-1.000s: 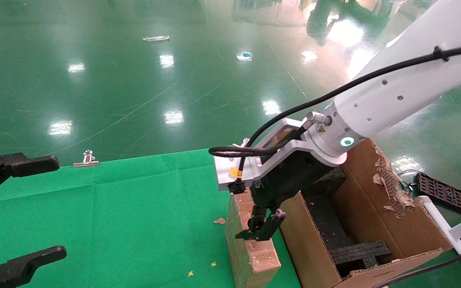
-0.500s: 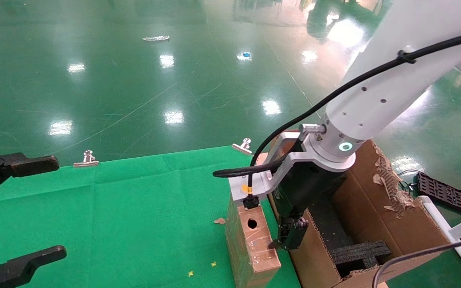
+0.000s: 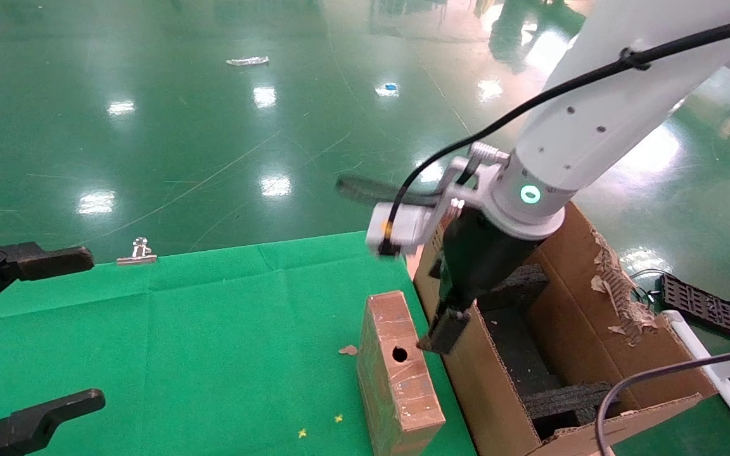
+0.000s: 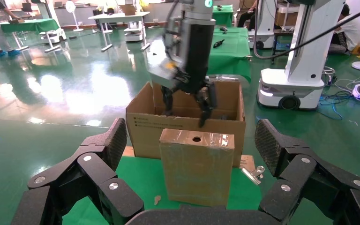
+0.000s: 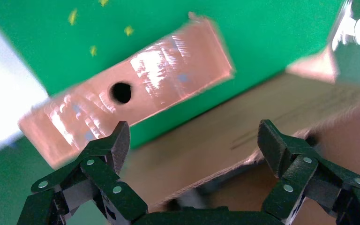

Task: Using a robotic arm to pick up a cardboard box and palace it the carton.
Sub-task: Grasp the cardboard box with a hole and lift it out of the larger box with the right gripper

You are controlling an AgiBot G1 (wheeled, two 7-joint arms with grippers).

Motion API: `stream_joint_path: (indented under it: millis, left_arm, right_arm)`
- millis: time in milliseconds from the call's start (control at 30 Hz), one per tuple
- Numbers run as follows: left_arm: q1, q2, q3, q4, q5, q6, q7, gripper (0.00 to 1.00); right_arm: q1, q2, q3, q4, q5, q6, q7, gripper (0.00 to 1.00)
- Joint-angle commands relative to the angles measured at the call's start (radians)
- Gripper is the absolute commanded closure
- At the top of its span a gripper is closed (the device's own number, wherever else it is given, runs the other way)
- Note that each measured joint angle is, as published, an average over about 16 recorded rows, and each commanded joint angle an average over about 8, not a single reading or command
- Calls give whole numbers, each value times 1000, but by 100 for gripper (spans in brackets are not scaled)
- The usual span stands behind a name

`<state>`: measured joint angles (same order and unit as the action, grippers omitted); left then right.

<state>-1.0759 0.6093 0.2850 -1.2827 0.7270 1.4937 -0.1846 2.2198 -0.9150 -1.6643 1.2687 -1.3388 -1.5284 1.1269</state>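
- Both jaws of the right gripper [image 5: 192, 140] stand wide apart and hold nothing — in the right wrist view its black fingers [image 5: 105, 150] frame empty air over the carton's edge.
- Seen from the head camera, the robotic arm [image 3: 593, 120] comes down from the upper right of the frame, and the right gripper hangs at centre right, its tip just beside the cardboard box [image 3: 397, 373] and above the near wall of the carton [image 3: 485, 392].
- That small brown box stands upright on its narrow edge at lower centre, on the green cloth [image 3: 200, 342], with the round hole [image 3: 400, 354] in its top face; nothing grips it.
- Just right of it sits the carton, close alongside the box, with black foam blocks [image 3: 568, 399] inside and a ragged torn flap [image 3: 618, 291] on its far right side.
- At the left edge of the head view the left gripper [image 3: 42, 329] sits parked, jaws spread wide — the left wrist view looks between them at the box.
- A metal binder clip [image 3: 137, 251] lies at the cloth's far edge, left of centre.
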Motion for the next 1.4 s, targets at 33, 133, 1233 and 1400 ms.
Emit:
stream_joint_path:
  millis: [33,133,1233,1400]
  left_arm:
    - [0,0,0,0,0,0,0,0]
    - [0,0,0,0,0,0,0,0]
    - [-1,-1,3,0,-2,-1,1,100]
    - [-1,-1,3,0,-2,-1,1,100]
  right_arm:
    - [6,10,-4,-18,15,8,128,0]
    - [-12,11,-1,-99,71,2,203,0]
    - [-146,-104,-68,-259,70,37,357,100]
    - [-148,-94,-72,-238,62,44,371,100]
